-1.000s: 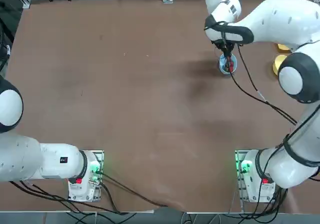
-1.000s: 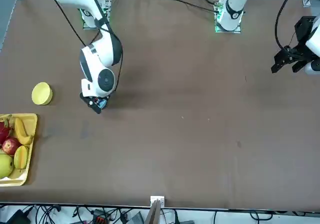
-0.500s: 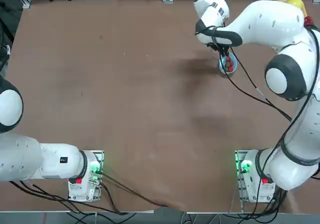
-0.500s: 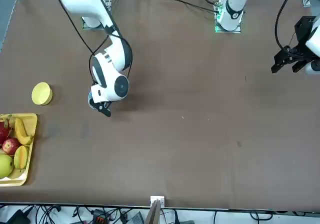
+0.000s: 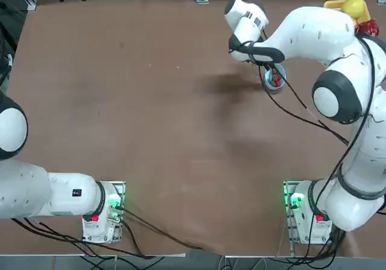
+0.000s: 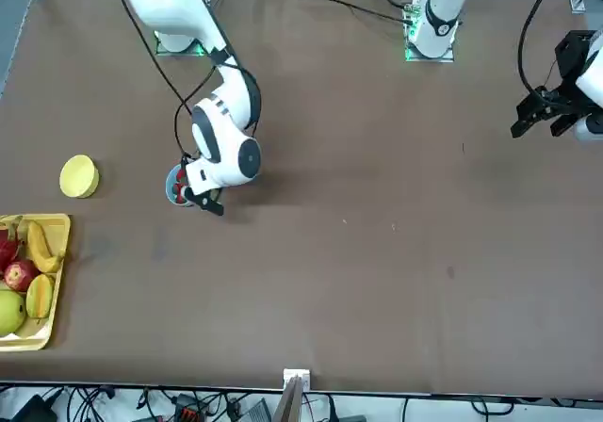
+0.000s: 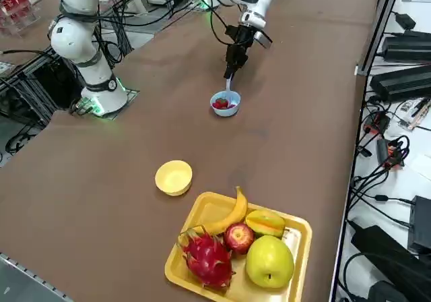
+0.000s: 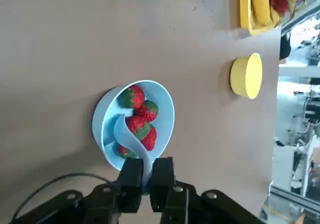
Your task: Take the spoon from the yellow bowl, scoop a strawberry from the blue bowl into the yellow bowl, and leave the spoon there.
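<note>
Brown tabletop (image 5: 151, 131) filled the top view, where the right arm reached far across to the blue bowl (image 5: 275, 79) at the far right. The tool (image 5: 266, 66) sat just above the bowl's near-left rim, mostly hidden under the white wrist, and red strawberries showed inside the bowl.

From the front view, the blue bowl (image 6: 179, 186) lay at the left, partly covered by the arm's wrist, with the tool (image 6: 195, 196) touching its edge. The yellow bowl (image 6: 79, 176) stood well apart, further left, and the yellow fruit tray (image 6: 45, 281) lay beyond it at the picture's edge.

Seen from the right side view, the tool (image 7: 231, 70) hung over the blue bowl (image 7: 225, 105), holding the spoon (image 7: 228, 85) upright with its pale handle pointing down into the bowl. The yellow bowl (image 7: 174, 177) sat empty nearer the camera, beside the fruit tray (image 7: 296, 248).

At the right wrist view, the tool (image 8: 145, 176) was closed narrow on the handle of the spoon (image 8: 129, 134), whose scoop rested among the strawberries (image 8: 142, 119) in the blue bowl (image 8: 106, 119). About four berries showed. The yellow bowl (image 8: 247, 76) lay apart, on the bare tabletop.
</note>
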### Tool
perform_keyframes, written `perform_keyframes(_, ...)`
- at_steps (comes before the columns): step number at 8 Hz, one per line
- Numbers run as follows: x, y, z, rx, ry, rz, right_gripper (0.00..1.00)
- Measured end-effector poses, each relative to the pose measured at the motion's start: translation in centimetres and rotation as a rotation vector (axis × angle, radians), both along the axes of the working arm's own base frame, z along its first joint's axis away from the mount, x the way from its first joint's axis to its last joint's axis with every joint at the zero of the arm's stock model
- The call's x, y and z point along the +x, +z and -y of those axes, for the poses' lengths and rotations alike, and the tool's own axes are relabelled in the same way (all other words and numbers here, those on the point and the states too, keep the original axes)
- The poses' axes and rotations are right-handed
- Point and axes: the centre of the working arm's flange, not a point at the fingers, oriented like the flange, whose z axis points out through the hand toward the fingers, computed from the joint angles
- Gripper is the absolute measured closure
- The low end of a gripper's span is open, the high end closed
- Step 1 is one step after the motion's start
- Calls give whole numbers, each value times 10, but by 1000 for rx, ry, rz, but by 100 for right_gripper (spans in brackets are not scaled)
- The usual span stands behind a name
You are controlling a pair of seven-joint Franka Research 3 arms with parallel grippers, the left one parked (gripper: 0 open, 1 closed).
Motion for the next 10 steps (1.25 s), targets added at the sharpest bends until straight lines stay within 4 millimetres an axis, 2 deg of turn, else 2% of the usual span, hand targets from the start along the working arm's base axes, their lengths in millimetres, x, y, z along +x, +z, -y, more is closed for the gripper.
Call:
perform_keyframes(4, -19, -28, -24, -115, 111, -20, 88)
perform_keyframes(10, -41, -57, -46, -243, 248, -50, 88)
